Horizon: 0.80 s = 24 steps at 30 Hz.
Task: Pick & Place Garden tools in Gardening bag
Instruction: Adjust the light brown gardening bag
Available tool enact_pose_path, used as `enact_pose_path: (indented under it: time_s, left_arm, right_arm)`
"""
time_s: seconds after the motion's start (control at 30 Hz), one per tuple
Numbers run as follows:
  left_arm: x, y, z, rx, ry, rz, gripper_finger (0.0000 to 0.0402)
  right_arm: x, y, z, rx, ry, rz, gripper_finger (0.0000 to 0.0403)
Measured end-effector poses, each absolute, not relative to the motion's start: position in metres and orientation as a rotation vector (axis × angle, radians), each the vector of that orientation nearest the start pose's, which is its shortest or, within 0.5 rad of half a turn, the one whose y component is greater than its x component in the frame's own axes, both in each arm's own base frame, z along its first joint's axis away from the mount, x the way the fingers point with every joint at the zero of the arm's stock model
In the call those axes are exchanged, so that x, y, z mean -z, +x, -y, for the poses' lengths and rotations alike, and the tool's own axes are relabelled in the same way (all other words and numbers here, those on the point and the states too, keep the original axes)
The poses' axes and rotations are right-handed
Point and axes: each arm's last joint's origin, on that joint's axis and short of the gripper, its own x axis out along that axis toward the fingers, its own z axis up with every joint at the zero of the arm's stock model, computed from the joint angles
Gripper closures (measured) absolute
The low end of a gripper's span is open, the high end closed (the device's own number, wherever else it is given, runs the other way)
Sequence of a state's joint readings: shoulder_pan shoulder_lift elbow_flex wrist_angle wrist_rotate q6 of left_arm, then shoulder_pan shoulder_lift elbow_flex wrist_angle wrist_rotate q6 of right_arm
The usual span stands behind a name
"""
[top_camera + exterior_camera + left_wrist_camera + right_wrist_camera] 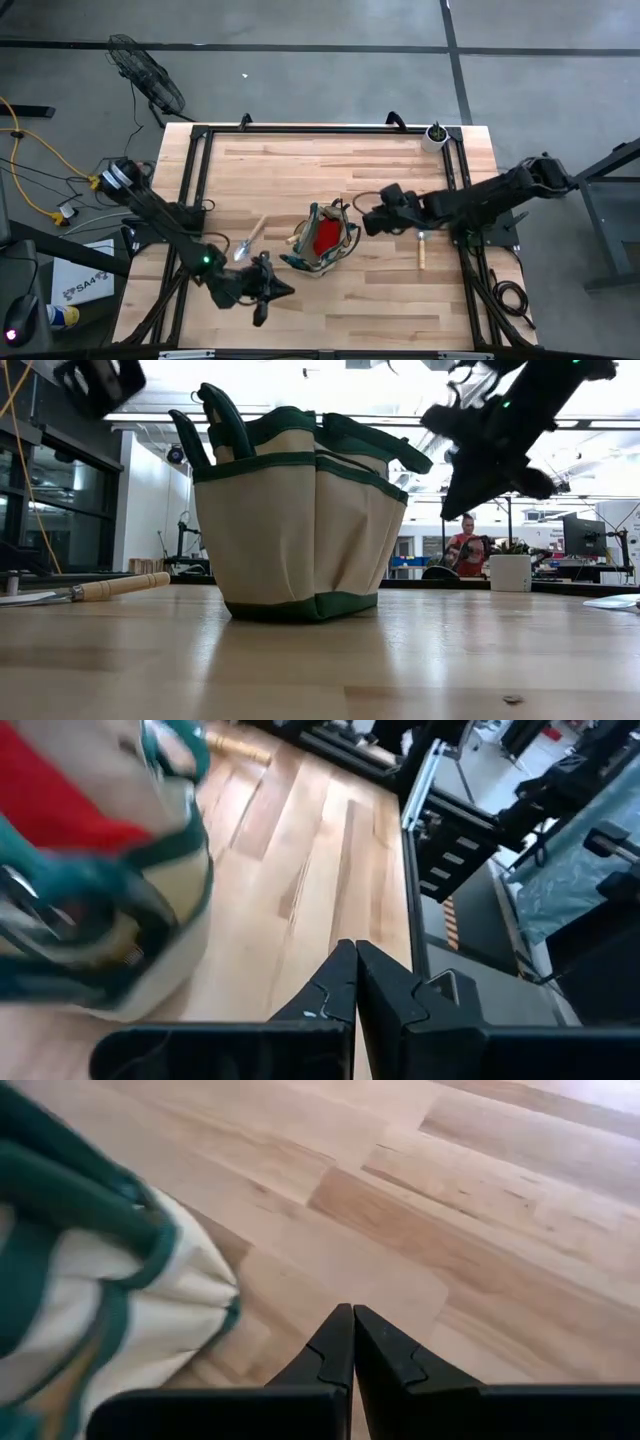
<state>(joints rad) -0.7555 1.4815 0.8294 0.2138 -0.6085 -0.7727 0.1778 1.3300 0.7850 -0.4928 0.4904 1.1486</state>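
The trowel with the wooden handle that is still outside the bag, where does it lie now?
In the high view the trowel lies flat on the table, just left of the gardening bag, near the left hand.

The tan gardening bag (320, 243) with green trim stands upright, a red glove (324, 238) inside. One wooden-handled trowel (247, 241) lies left of it, another wooden-handled tool (421, 251) right.

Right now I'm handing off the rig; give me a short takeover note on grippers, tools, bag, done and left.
Left gripper: shut, empty, just in front of the gardening bag.
Right gripper: shut, empty, beside the bag's right side.
Done: red glove sits in the bag.
Left: trowel on the table left of the bag; a wooden-handled tool under the right arm.
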Motion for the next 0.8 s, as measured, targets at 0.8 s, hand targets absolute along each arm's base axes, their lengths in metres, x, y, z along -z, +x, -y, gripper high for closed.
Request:
enact_pose_path:
  time_s: [0.8]
  left_arm:
    - [-0.161,0.311,0.235,-0.103,-0.507,-0.363,0.0401]
  right_arm:
    - [-0.207,0.268,0.077,0.383,0.928,-0.574,0.0401]
